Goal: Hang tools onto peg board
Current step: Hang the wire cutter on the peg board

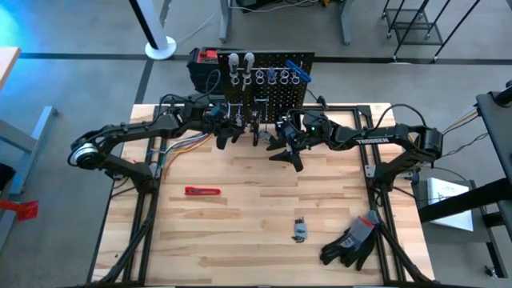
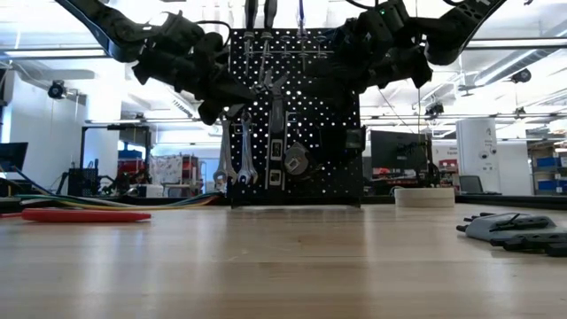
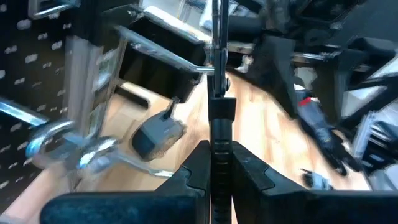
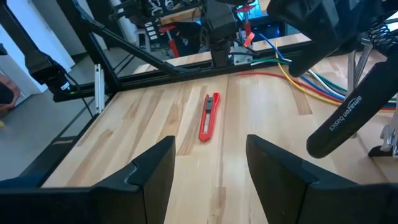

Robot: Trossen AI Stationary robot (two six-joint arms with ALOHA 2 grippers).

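Note:
The black peg board (image 1: 276,84) stands upright at the table's far edge, with wrenches (image 2: 235,159), a small level (image 2: 276,146) and other tools hanging on it. My left gripper (image 1: 227,133) is right in front of the board's left part, shut on the slim black level that hangs there. My right gripper (image 1: 288,157) hovers open in front of the board's right part, with nothing between its fingers (image 4: 155,171). A red utility knife (image 1: 202,191) and a small silver tool (image 1: 299,230) lie flat on the table. My left gripper pinches the level's thin body between its two fingers. The level hangs upright across the fingers. The tool is clear of the table.
Black gloves (image 1: 352,242) lie near the table's right front corner. A red-and-black box (image 1: 204,64) stands behind the board's left end. Coloured cables (image 4: 305,84) run along the table's far left. The middle of the wooden table (image 1: 256,208) is bare.

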